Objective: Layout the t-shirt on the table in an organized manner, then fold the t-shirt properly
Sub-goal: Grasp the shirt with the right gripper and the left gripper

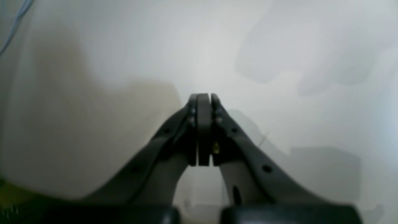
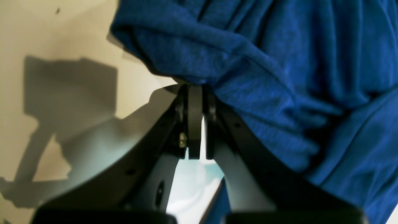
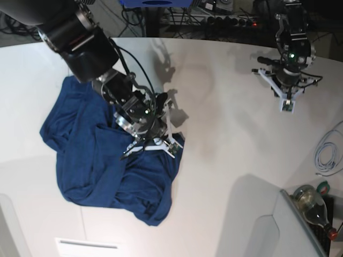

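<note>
The dark blue t-shirt (image 3: 102, 160) lies crumpled in a heap on the left part of the white table (image 3: 225, 160). My right gripper (image 3: 131, 150) is down at the heap's right side. In the right wrist view, the right gripper (image 2: 195, 87) has its jaws closed on a fold of the t-shirt (image 2: 264, 62), with bare table (image 2: 62, 31) to the left. My left gripper (image 3: 284, 88) is at the far right of the table, well away from the shirt. In the left wrist view, the left gripper (image 1: 203, 96) is shut and empty over the white table (image 1: 279, 46).
A coiled white cable (image 3: 324, 152) lies at the table's right edge. A bottle (image 3: 313, 206) stands off the table at lower right beside a white panel (image 3: 268, 230). Cables and a power strip (image 3: 230, 21) run behind the curved far edge.
</note>
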Controlling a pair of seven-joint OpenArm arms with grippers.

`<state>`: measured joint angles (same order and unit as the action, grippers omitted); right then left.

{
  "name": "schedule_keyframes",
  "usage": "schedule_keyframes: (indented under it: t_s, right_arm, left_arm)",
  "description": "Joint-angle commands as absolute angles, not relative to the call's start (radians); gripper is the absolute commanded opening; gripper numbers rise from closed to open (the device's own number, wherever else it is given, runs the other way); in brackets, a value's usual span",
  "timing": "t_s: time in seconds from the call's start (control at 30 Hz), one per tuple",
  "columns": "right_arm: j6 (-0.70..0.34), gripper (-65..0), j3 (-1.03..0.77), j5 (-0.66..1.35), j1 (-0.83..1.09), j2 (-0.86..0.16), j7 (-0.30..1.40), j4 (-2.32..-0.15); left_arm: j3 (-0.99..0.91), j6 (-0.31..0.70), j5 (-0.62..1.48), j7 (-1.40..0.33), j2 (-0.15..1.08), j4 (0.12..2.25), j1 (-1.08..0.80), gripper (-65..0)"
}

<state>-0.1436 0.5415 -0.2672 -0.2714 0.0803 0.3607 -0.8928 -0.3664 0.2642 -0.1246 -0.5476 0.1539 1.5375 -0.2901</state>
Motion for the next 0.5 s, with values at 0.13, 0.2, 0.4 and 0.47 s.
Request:
schedule_keyframes:
  t_s: [0.13,0.2,0.4,0.47]
  right_arm:
    - [-0.147,-65.0,0.542,-0.266,-0.143,0.087,0.406,-1.164]
    - [-0.147,-64.5,0.542,-0.266,-0.124,0.087,0.407,-1.191]
    - [-0.147,-38.3,0.542,-0.268,-0.087,0.082,0.483,-1.297]
    - [-0.147,-26.1,0.542,-0.265,-0.054,0.041,0.529,-1.402]
  left_arm:
    - [-0.348,0.257,-0.127,-0.529,0.143,1.547,-0.226,-65.0]
    - [-0.309,0.257,-0.127,-0.529,0.137,1.549,-0.208,-65.0]
    - [-0.117,0.257,-0.127,-0.529,0.133,1.555,-0.17,-58.4]
    - [-0.09,0.257,-0.107,-0.529,0.117,1.555,-0.157,-42.9]
